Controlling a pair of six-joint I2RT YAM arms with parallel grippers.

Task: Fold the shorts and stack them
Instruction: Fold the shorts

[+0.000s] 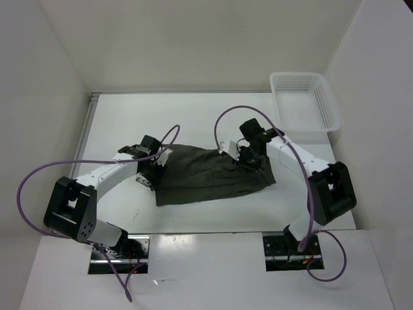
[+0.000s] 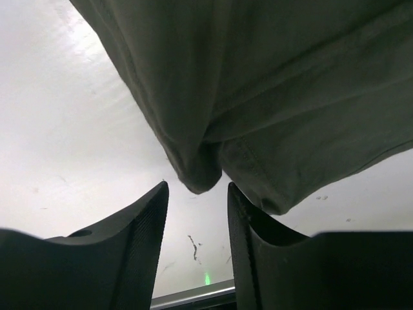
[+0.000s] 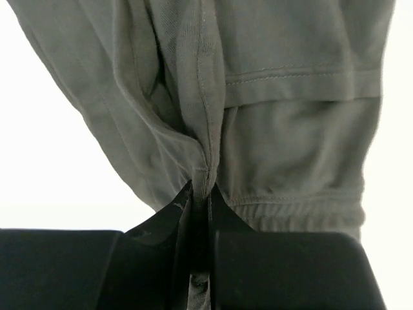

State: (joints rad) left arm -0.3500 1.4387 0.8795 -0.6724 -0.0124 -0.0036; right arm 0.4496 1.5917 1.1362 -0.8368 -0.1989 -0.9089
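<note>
The right end effector point(image 3: 200, 194), low over the white surface point(image 1: 193, 116), is clamped on a pinched fold of the shorts point(image 1: 206, 174). They lie at centre, long axis running 9 to 3 o'clock. The basket point(image 1: 303, 103) sits at 2 o'clock. The left end effector point(image 2: 197, 187) stands parted, a hem corner at its 12 o'clock, not gripped. No writing is readable.

I count one pair of shorts point(image 1: 213, 173), one white mesh basket point(image 1: 303, 103) at the far right, and one table point(image 1: 129, 116). There are two arms, the left arm point(image 1: 106, 173) and the right arm point(image 1: 300, 158). Two grippers too, the left gripper point(image 2: 197, 187) and the right gripper point(image 3: 200, 187). Two purple cables point(image 1: 39, 171).
</note>
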